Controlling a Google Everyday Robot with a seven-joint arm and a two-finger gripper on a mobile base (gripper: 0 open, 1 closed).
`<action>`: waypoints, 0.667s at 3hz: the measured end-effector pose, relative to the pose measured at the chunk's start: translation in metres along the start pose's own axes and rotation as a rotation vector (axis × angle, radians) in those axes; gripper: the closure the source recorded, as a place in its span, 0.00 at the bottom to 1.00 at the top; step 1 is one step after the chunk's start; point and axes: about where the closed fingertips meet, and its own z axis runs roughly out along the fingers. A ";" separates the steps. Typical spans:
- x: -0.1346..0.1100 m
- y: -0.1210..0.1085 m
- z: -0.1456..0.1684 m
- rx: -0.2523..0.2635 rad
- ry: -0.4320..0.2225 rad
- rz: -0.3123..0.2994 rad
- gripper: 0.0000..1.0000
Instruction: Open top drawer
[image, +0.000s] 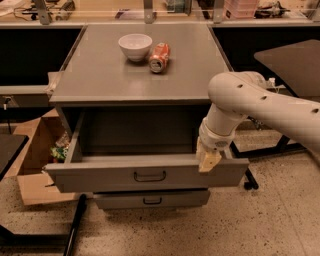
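**Operator:** Fingers first; what have they got?

**Spotter:** I cannot tell whether they are clenched or loose; in the one camera view you see only the tan tip of the gripper (209, 161), set against the top lip of the top drawer (100, 175), right of its dark handle (149, 176) and not on it; the white arm (260, 100) comes in from the right of the picture.

**Operator:** And the drawer; where does it stand?

**Spotter:** Pulled well out of the cabinet (100, 80); its front hangs forward over the narrower drawer (170, 199) below, which sits closed; you can look down behind the front as far as the rear wall; I would call the opening done in the main.

**Operator:** What is left for me?

**Spotter:** Little, by my reckoning; perhaps a last bit of travel if you want it at full reach, then letting go and drawing clear without knocking the front back in; the bowl (135, 46) and the can (159, 57) on its side rest on the cabinet top, well apart from the gripper, so they need not trouble you.
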 end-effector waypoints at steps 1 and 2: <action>-0.009 0.024 0.000 -0.005 -0.002 -0.011 0.96; -0.010 0.032 0.001 -0.015 0.002 -0.017 0.00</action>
